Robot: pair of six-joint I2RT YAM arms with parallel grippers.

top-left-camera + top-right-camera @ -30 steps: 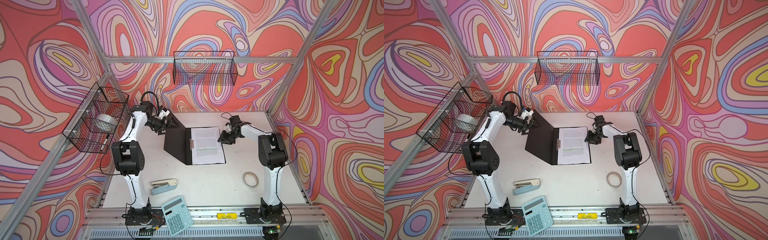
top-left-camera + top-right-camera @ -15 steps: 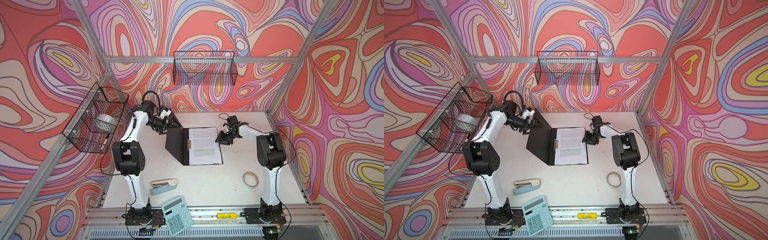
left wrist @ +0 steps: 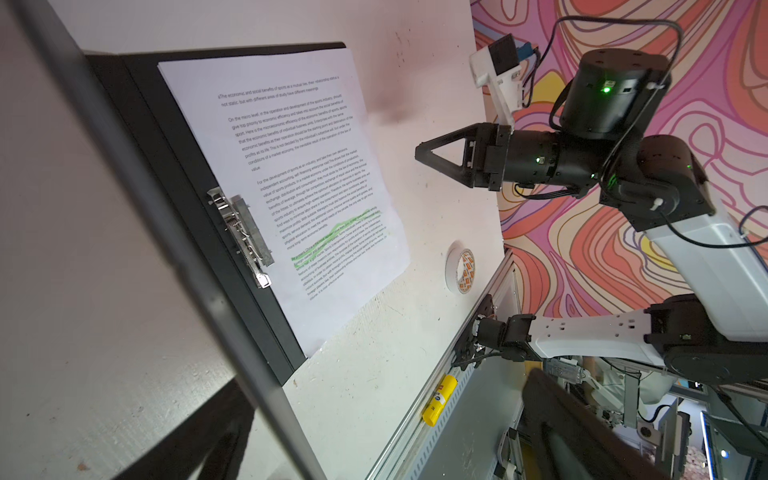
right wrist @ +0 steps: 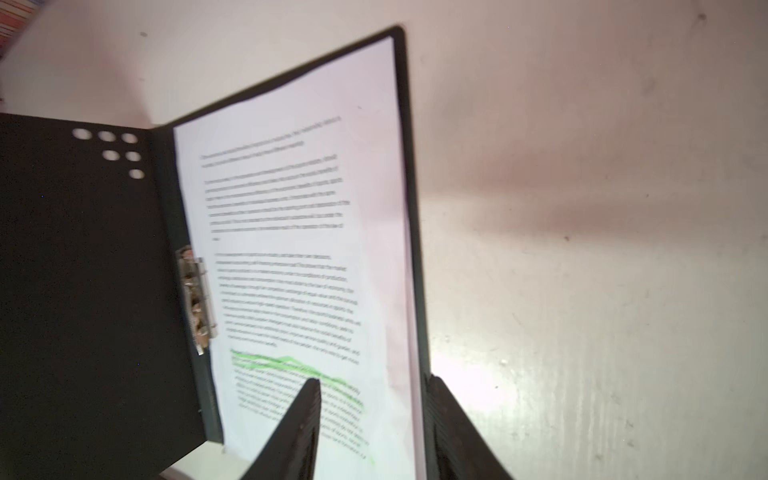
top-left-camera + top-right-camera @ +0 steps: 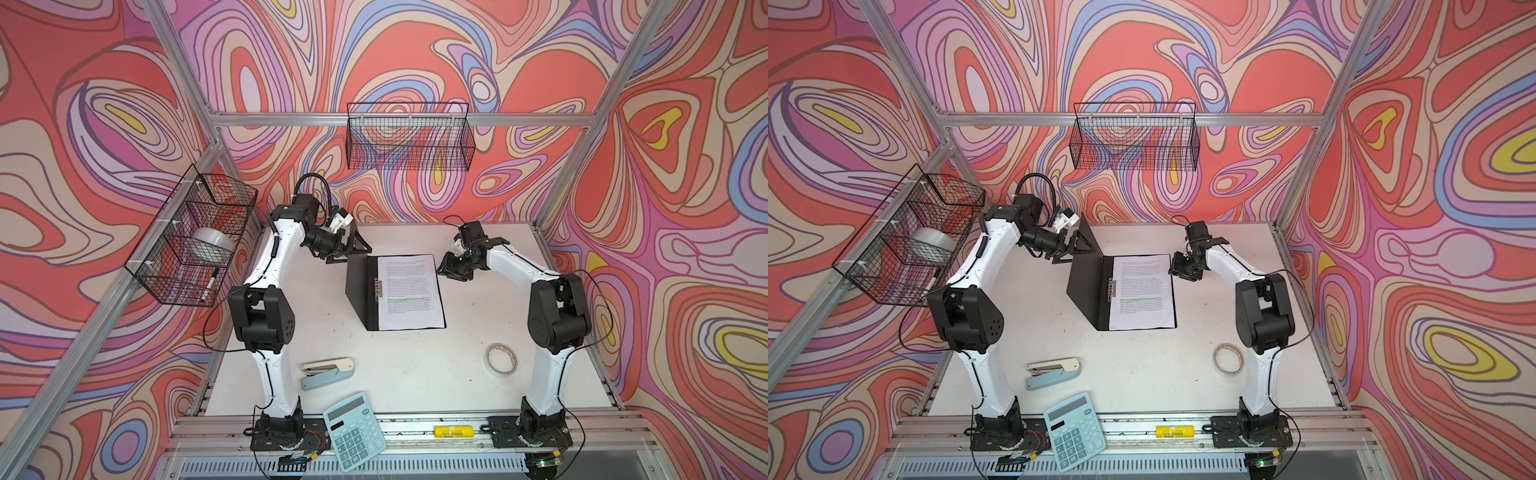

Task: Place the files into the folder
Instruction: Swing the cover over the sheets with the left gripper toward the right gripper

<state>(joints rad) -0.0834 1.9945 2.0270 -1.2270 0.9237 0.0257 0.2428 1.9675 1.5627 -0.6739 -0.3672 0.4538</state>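
Ok so closest to the camera, well in front of the folder [image 5: 358, 291], the teal calculator [image 5: 354, 432] straddles the bench [image 5: 415, 386] front edge and the rail, with a yellow tube [image 5: 451, 432] on that rail beside it. A bit nearer the folder there's a stapler [image 5: 328, 372] toward its left-arm side and a tape roll [image 5: 501, 360] toward its right-arm side, both well apart from it. The folder itself lies open mid-bench: back half flat, front cover [image 5: 1086, 286] tilted up with the black inside showing, metal clip [image 3: 243, 237] on the spine. The files [image 5: 411, 291] are lying flat in the folder on that back half, inner edge just beside the clip, green highlighter on the top sheet. The right claw [image 5: 445, 270] hangs by the folder's far right-arm corner, fingers [image 4: 305, 419] partway apart with nothing pinched. Its wrist view shows them either side of the files' outer edge, can't tell if they touch. The left claw [image 5: 347, 249] is at the cover's far corner, spread wide open, and in its wrist view the cover's edge runs between its fingers. Beyond the folder a wire basket [image 5: 409, 137] hangs on the back wall, and another basket [image 5: 191, 237] off the folder's left-arm side holds a silver roll [image 5: 210, 245].
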